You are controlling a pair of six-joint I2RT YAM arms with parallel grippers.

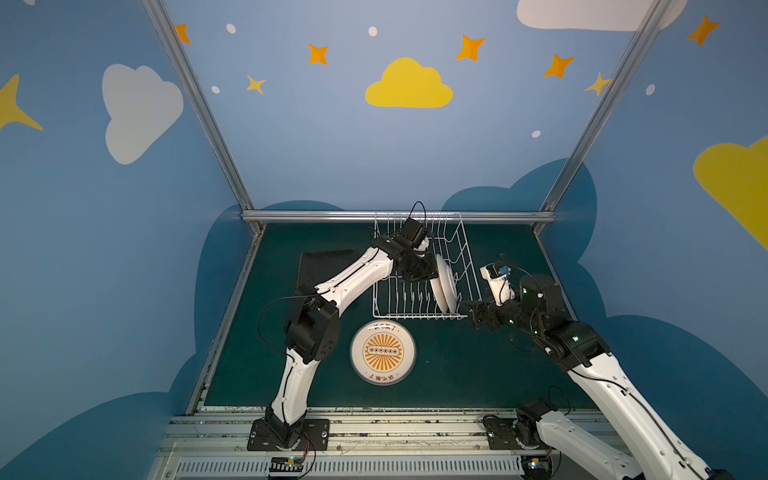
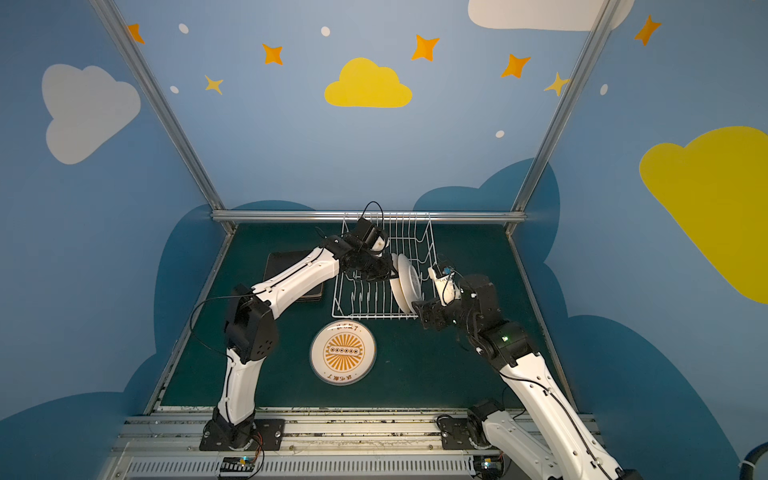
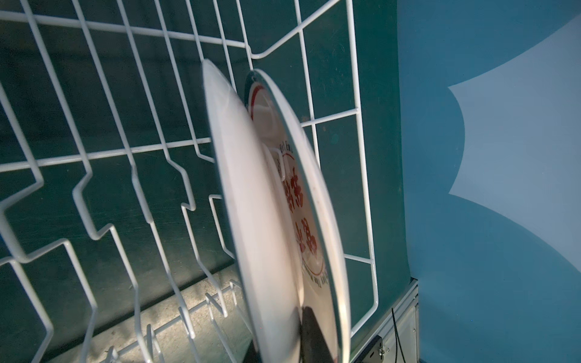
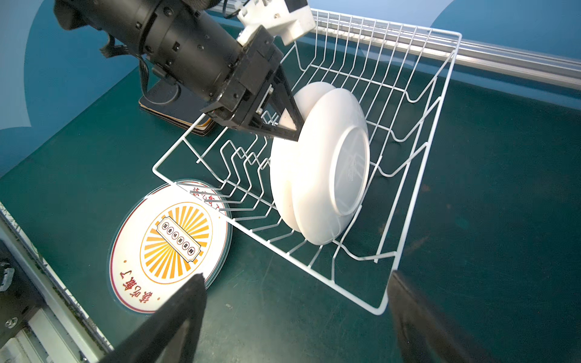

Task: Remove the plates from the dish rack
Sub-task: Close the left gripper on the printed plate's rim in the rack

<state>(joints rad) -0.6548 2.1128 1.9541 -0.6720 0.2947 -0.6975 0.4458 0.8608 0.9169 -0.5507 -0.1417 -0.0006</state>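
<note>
The white wire dish rack [image 1: 415, 318] [image 2: 374, 318] [image 4: 418, 220] stands at the back of the green table. Two round white plates stand upright in it, side by side. My left gripper [image 1: 432, 270] [image 2: 392, 270] [image 4: 289, 132] [image 3: 279, 333] is shut on the rim of the left plate [image 4: 283, 176] [image 3: 251, 204], one finger on each face. The other plate [image 4: 333, 163] [image 3: 314, 204] shows red characters. A sunburst plate [image 1: 382, 351] [image 2: 343, 351] [image 4: 169, 242] lies flat in front of the rack. My right gripper [image 1: 471, 311] [image 2: 422, 311] [image 4: 295, 283] hangs open and holds nothing, by the rack's front right corner.
A stack of black-backed square plates [image 1: 324, 266] [image 2: 286, 266] [image 4: 176, 110] lies left of the rack, partly under my left arm. An aluminium rail [image 1: 395, 216] runs right behind the rack. Blue walls close in the table on three sides.
</note>
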